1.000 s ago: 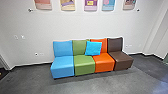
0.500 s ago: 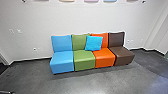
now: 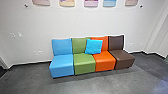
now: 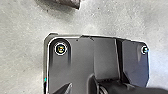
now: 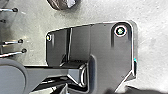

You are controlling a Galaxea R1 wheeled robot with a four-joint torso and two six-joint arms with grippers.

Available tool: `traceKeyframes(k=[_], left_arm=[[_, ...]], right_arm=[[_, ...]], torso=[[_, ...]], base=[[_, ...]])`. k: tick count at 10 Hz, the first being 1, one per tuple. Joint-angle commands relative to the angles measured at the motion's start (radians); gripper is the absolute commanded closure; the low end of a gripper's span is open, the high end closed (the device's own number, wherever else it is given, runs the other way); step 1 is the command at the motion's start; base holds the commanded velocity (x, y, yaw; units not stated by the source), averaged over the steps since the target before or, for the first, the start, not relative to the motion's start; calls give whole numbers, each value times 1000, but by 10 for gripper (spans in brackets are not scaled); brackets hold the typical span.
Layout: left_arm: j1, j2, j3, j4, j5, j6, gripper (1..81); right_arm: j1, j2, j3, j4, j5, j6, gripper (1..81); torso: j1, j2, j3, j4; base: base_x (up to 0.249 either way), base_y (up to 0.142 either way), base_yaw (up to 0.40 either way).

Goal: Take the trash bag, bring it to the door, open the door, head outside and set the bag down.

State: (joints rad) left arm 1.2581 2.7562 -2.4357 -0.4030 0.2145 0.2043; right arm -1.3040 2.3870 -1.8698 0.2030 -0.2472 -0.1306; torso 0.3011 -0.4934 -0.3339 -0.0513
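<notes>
Wall (image 3: 75, 22), pale grey-white and smooth, spans the upper part of the head view. Dark grey, mottled floor (image 3: 82, 86) fills the bottom of the frame. Across the middle, a row of armless padded seats stands side by side along the wall: light-blue seat (image 3: 62, 65) leftmost, then green seat (image 3: 84, 64), orange seat (image 3: 105, 60) and dark-brown seat (image 3: 122, 59). Five colourful rectangular posters (image 3: 91, 2) hang along the top edge. A dark-brown, rumpled, shiny bundle (image 5: 62, 4), possibly the trash bag, appears in both wrist views near the robot's base; whether it is held or resting cannot be told. A bright turquoise square cushion (image 3: 93, 46) leans where the green and orange backrests meet. Small white wall plates (image 3: 12, 35) sit on the wall, left of the seats. The states of the left gripper and right gripper cannot be told.
</notes>
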Motion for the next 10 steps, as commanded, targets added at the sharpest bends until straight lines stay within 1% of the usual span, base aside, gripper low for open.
traceKeyframes(k=[1, 2, 4, 5, 6, 7, 8, 9, 10], left_arm=[[-99, -29, -2, -37, 111, -2, 10], [-116, -30, -2, -37, 126, -2, 10], [-128, -41, 9, -42, 131, -2, 10], [-128, -47, 20, -42, 131, -2, 10], [-128, -52, 26, -42, 131, -2, 10], [-128, -58, 33, -43, 131, -2, 10], [-130, -64, 37, -63, 123, -2, 10], [-136, -71, 37, -80, 124, -2, 10], [-148, -75, 37, -86, 129, -2, 10]], right_arm=[[96, -84, 58, 52, -126, -1, 10], [107, -104, 69, 58, -126, -1, 10], [116, -141, 118, 56, -124, 0, 10], [117, -151, 141, 55, -121, -1, 10], [119, -153, 147, 55, -121, -1, 10], [131, -154, 149, 58, -122, -3, 10], [140, -162, 155, 58, -124, -1, 10], [153, -176, 173, 59, -126, -1, 10], [165, -191, 196, 58, -126, -1, 10]], torso=[[61, -94, 0, 0], [85, -132, 0, 0], [130, -204, 0, 0], [153, -240, -40, 0], [175, -275, -90, 0], [192, -304, -103, 0], [208, -329, -123, 0], [228, -362, -154, 0], [251, -397, -187, 0]], base=[[0, 0, 0], [0, 0, 0], [0, 0, 0], [0, 0, 0], [0, 0, 0], [0, 0, 0], [0, 0, 0], [0, 0, 0], [0, 0, 0]])
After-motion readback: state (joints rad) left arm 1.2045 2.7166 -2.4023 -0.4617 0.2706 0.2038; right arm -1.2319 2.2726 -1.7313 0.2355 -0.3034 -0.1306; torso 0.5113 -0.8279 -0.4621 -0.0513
